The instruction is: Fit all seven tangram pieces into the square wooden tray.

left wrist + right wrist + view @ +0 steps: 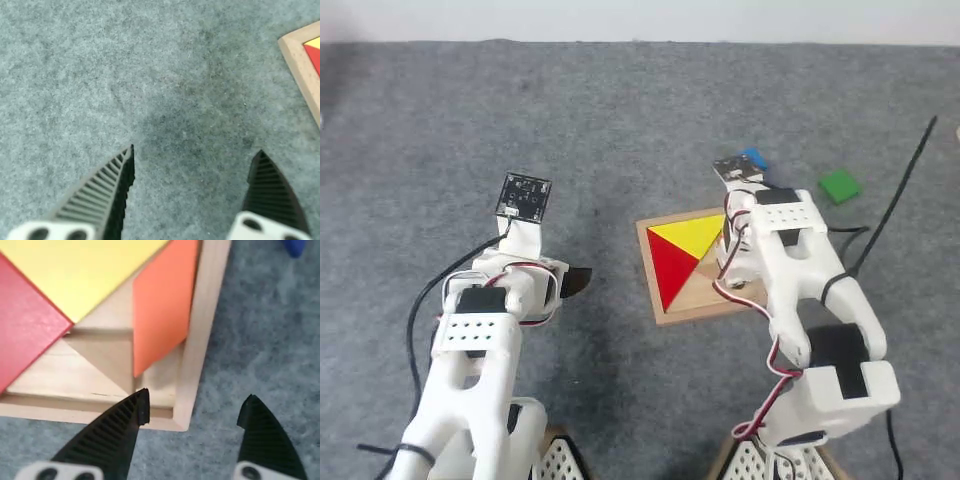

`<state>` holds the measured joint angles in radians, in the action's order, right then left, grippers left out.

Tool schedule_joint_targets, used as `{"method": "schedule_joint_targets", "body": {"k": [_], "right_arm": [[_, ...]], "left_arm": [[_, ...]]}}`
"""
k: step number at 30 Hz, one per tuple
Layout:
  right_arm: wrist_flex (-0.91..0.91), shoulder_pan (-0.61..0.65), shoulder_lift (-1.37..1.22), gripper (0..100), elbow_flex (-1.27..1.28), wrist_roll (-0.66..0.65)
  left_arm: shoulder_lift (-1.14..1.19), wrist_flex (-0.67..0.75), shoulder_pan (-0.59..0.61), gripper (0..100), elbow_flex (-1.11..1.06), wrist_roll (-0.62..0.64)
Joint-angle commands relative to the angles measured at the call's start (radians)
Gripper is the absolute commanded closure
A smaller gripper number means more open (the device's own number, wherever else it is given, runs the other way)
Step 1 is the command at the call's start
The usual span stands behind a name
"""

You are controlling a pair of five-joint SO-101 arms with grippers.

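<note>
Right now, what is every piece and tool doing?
Tray: partly filled.
Yellow piece: flat in the tray.
Red piece: flat in the tray.
Orange piece: in the tray, by its rim.
Green piece: out on the carpet.
Blue piece: out on the carpet.
Left tool: open, empty.
Right tool: open, empty.

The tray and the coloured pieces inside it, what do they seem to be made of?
The tray looks like pale bare wood: faint grain, matte rim. The red piece, yellow piece and orange piece are probably wood as well, under flat opaque paint that hides any grain.
</note>
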<state>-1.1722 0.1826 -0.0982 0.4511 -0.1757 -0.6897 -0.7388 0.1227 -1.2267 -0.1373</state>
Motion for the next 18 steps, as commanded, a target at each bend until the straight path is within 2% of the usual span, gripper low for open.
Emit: {"method": "schedule_joint_targets", "body": {"k": [1,8,18], "right_arm": [[0.041,-0.002,0.042,69.9,0.003,-0.015],[0.077,0.091,0.042,69.9,0.043,-0.011],[0.067,0.147,0.042,69.9,0.048,0.011]], "left_arm": [[-0.025,0.021,0.002,65,0.005,-0.008],[-0.025,0.021,0.002,65,0.005,-0.008],[-0.025,0.021,0.003,65,0.005,-0.008]]}}
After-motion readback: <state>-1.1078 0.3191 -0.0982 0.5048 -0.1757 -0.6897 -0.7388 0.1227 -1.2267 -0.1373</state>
